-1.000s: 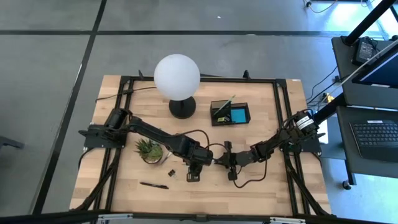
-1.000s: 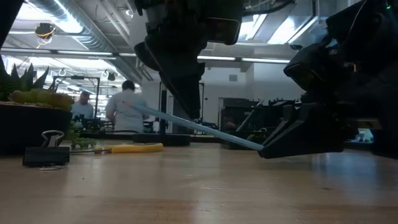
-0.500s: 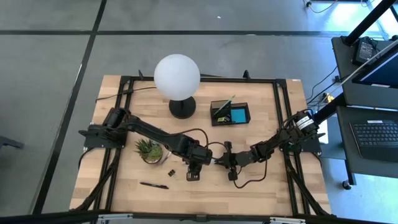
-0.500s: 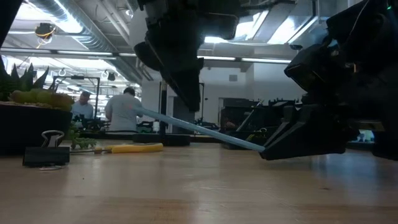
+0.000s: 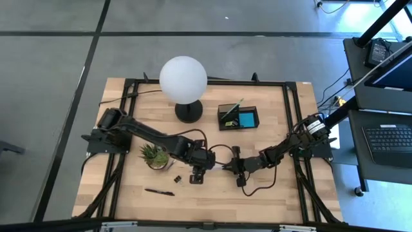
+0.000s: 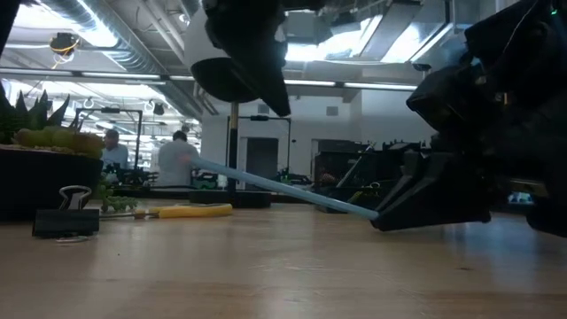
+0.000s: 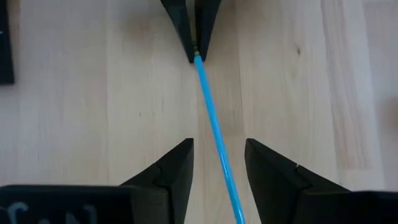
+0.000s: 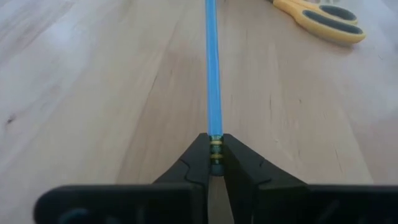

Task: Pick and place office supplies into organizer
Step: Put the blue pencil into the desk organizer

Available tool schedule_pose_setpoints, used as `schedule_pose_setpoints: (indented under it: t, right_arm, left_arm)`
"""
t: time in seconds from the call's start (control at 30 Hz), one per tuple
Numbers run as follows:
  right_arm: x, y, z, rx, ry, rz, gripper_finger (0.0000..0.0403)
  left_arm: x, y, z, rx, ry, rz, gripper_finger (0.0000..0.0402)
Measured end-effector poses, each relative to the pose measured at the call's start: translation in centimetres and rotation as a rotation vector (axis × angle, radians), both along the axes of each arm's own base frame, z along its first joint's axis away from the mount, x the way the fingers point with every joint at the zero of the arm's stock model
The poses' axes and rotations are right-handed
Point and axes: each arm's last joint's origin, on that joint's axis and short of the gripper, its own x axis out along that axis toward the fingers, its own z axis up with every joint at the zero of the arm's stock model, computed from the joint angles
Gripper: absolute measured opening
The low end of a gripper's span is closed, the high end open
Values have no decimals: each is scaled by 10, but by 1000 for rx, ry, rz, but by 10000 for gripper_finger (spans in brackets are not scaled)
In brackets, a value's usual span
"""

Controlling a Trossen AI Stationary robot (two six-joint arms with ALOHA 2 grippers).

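1. Right gripper (image 8: 214, 163): jaws pressed together on the banded end of a blue pencil (image 8: 213, 68), which runs straight out ahead of the fingertips and slopes upward away from them in the low view (image 6: 283, 188).
2. Left gripper (image 7: 217, 165): jaws spread, raised above the blue pencil's shaft; the shaft passes below the fingertips without touching either finger (image 7: 174, 171). The right gripper's closed tips (image 7: 195, 37) show directly ahead of these jaws, pinching the pencil's far end.
3. In the high view the two grippers meet tip to tip near the table's middle front, the left (image 5: 199, 169) just beside the right (image 5: 230, 167).
4. Yellow-handled scissors (image 8: 320, 22): flat on the wooden table (image 8: 93, 93), beyond the right gripper's jaws and off to one side of the pencil line, apart from it.
5. Binder clip (image 6: 66, 217): on the table, well to the side of both jaws, beside the potted plant (image 5: 154, 154).
6. Black pen (image 5: 159, 191): lying flat, nearer the table's front edge than the left jaws, apart from them.
7. Organizer (image 5: 238, 116): farther back than both grippers, well apart from the jaws; a blue pad and a slanting pencil-like item lie in it.
8. Globe lamp (image 5: 183, 78): beside the organizer, farthest from the jaws.
9. Room behind: two people (image 6: 182, 159) stand in the background.
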Motion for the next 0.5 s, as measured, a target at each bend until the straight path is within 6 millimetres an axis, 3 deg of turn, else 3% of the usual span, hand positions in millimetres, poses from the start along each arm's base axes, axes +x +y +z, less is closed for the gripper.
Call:
schedule_pose_setpoints:
  t: [0.33, 0.5]
  right_arm:
    - [-4, -4, 21, -108, 9, -25, 36]
    - [-12, -10, 34, -184, 58, -86, 36]
  left_arm:
    - [-13, -1, -16, 48, 35, 50, 126]
    - [-17, 2, -5, 51, -6, 73, 108]
